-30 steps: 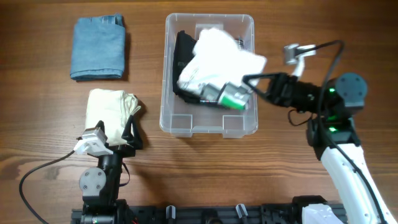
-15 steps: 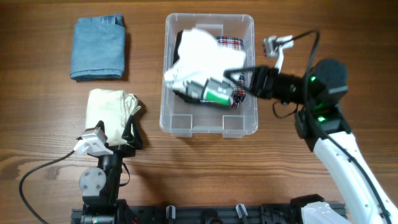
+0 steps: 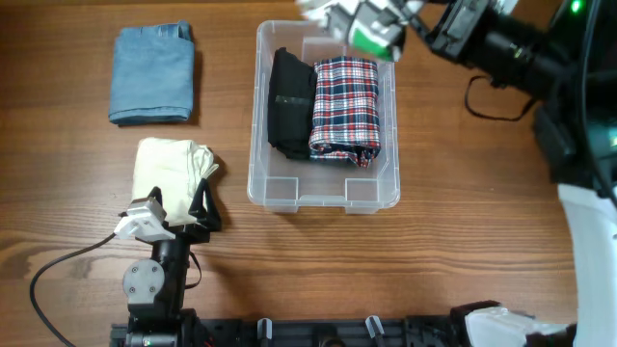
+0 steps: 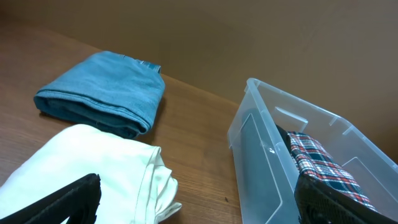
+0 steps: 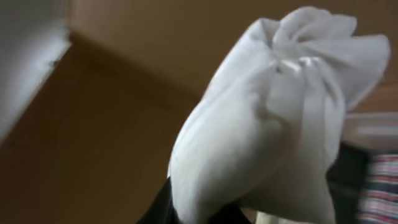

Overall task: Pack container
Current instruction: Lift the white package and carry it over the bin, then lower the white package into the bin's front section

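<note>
Where the right end effector [image 3: 352,19] hangs: raised over the far rim of the container [image 3: 323,198], at the top edge of the overhead view.
Right grip: jaws pinched almost together on a bunched white cloth [image 5: 280,112].
Left side: the left end effector [image 4: 198,202] is spread wide and holds nothing, low at the near edge of a folded cream cloth [image 3: 172,169].
Bin position: mid-surface, its long side running away from the robot.
Inside: a folded black garment [image 3: 287,101] on the left, a folded plaid garment [image 3: 345,106] touching it on the right, and a bare floor strip at the near end.
Outside: a folded blue cloth [image 3: 152,75] lies far left, well apart from the bin; bare wood surface [image 3: 463,193] shows to the bin's right.
</note>
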{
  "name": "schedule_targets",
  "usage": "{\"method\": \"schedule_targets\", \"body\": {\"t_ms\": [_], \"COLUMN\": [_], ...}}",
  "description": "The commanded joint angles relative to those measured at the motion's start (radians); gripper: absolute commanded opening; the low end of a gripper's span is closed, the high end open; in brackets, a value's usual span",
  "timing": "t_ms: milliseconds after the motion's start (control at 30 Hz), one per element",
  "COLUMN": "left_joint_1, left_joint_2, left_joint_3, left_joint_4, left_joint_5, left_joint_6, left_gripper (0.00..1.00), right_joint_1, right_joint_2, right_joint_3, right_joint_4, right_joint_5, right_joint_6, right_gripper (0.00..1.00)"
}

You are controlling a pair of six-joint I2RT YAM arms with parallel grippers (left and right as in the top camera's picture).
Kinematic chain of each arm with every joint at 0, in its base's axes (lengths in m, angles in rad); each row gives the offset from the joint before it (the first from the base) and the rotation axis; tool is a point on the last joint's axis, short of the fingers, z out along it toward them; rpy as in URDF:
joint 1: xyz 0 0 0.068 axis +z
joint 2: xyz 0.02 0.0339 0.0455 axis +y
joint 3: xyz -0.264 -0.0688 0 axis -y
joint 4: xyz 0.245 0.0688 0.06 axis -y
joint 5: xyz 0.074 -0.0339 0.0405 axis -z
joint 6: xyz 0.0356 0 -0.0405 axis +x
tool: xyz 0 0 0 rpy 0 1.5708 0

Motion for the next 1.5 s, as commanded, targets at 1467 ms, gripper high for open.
{"method": "schedule_targets", "body": {"t_ms": [1467], "left_joint_1": [0.006], "left_joint_2": [-0.002], "left_joint_3": [-0.006], "left_joint_4": [-0.003], "left_joint_5": [0.011], "left_joint_6": [0.02], "left_gripper": [1.0], "right_joint_1": [0.315], "right_joint_2": [0.483], "right_joint_3": [-0.111], "right_joint_4": [-0.602], "right_joint_5": [0.502], "right_joint_6": [-0.517], "right_gripper": [0.43]}}
